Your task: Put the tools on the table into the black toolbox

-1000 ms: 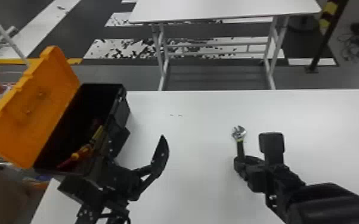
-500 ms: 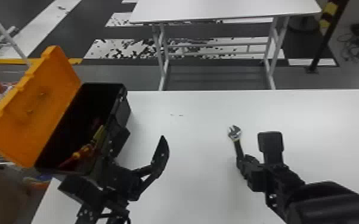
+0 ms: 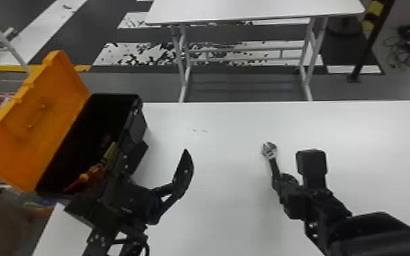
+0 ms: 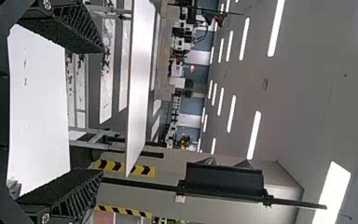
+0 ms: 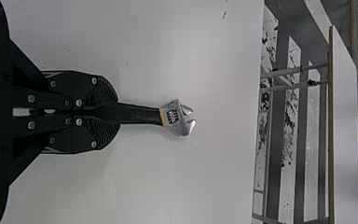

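My right gripper (image 3: 279, 184) stands over the right half of the white table (image 3: 367, 132), shut on the black handle of an adjustable wrench (image 3: 273, 162). In the right wrist view, the right gripper (image 5: 114, 113) pinches the handle end, and the silver head of the wrench (image 5: 179, 119) points away from the fingers. I cannot tell if the wrench touches the table. My left gripper (image 3: 162, 160) is parked open beside the black toolbox (image 3: 112, 109); in the left wrist view the left gripper (image 4: 101, 111) has nothing between its fingers.
The toolbox's orange lid (image 3: 41, 122) stands open to the left. Inside lie a red-and-orange tool (image 3: 85, 177) and a yellowish one (image 3: 110, 153), near the left arm. A second white table (image 3: 248, 10) stands beyond.
The wrench's head has shifted slightly left, and the wrench now slants more, with more of its handle in sight. The left arm has kept still.
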